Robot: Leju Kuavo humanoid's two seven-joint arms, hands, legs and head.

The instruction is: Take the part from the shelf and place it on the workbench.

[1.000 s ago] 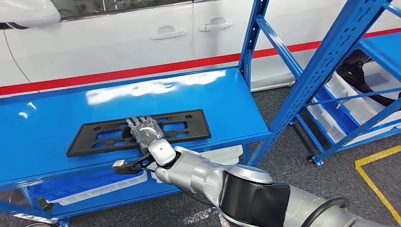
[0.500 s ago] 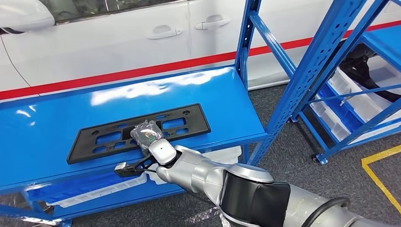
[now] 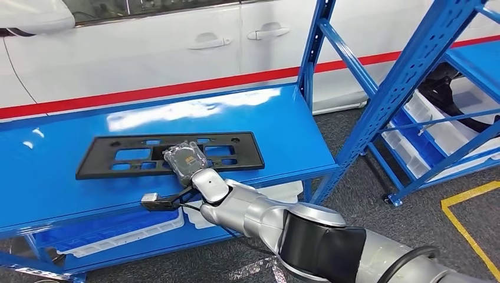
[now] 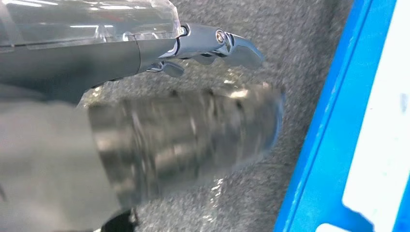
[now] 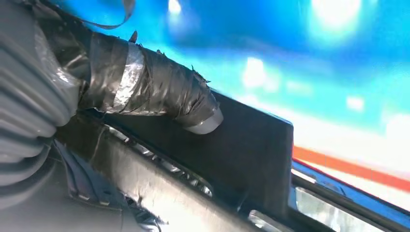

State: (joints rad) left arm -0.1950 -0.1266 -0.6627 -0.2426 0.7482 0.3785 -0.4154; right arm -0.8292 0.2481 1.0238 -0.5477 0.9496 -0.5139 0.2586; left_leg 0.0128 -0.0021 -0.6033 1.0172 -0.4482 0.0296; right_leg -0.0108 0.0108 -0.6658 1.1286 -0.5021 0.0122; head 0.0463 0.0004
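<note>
Part being lifted off blue workbench

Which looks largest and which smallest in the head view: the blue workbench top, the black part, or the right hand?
1. Workbench top: it spans most of the picture's width.
2. Black part: a long flat frame being lifted off the workbench.
3. Right hand: it covers only a short stretch of the part's middle.

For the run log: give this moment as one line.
right hand: on part, grip unclear | part: being lifted off workbench | left hand: beside bench, holding nothing
</note>
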